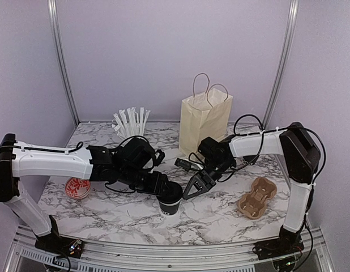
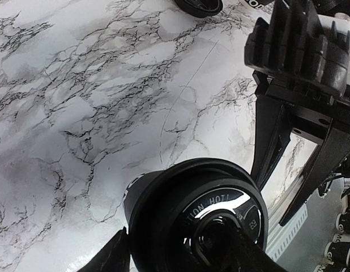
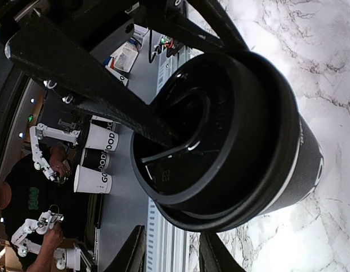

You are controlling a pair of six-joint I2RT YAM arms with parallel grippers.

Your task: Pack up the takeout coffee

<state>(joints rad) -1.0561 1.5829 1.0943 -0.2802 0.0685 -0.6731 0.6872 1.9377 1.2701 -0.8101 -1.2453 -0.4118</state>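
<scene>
The takeout coffee point(image 1: 171, 200) stands upright on the marble near the front, black with a black lid. My left gripper point(image 1: 163, 189) hangs over it, open. In the left wrist view the cup point(image 2: 163, 215) fills the bottom; one finger point(image 2: 109, 256) sits just outside its wall and the other point(image 2: 251, 249) lies across the lid top. My right gripper point(image 1: 195, 187) waits mostly closed just right of the cup, with nothing between its fingers. In the right wrist view the cup point(image 3: 260, 141) looms ahead of the gripper point(image 3: 172, 252), with a left finger lying across the lid.
A cream paper bag point(image 1: 204, 122) with handles stands at the back centre. A cup of white wrapped straws point(image 1: 131, 123) is back left. A red-patterned disc point(image 1: 79, 187) lies front left and a brown cardboard cup carrier point(image 1: 257, 197) front right. A small black round piece point(image 2: 199, 4) lies beyond the cup.
</scene>
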